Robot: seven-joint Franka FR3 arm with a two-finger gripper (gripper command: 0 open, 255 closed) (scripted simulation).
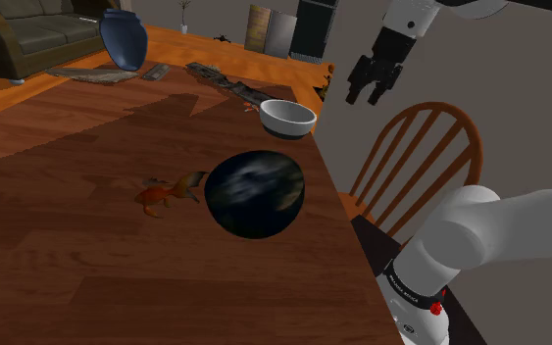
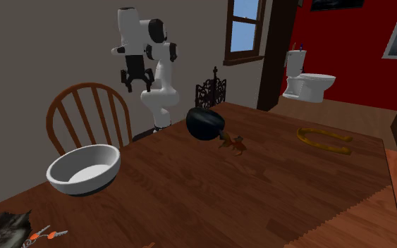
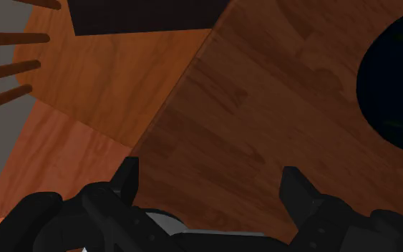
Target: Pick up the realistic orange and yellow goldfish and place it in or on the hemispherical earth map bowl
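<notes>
The orange and yellow goldfish point(image 1: 169, 190) lies on the wooden table point(image 1: 77, 284), touching or nearly touching the dark earth map bowl point(image 1: 256, 193) on the side toward the shoulder view's left. From the other side, the goldfish point(image 2: 231, 144) sits just in front of the bowl point(image 2: 205, 123). My gripper point(image 1: 370, 86) hangs high in the air above the table, near its edge, open with nothing between its fingers. Along the gripper point(image 3: 210, 187), I see the table edge and part of the dark bowl point(image 3: 396, 86).
A white bowl point(image 1: 287, 118) stands near the table's edge beyond the earth bowl. A blue vase point(image 1: 124, 38) and flat dark items point(image 1: 226, 82) sit further back. A yellow horseshoe shape point(image 2: 324, 139) lies on the table. The chair point(image 2: 87, 116) stands against the table's side.
</notes>
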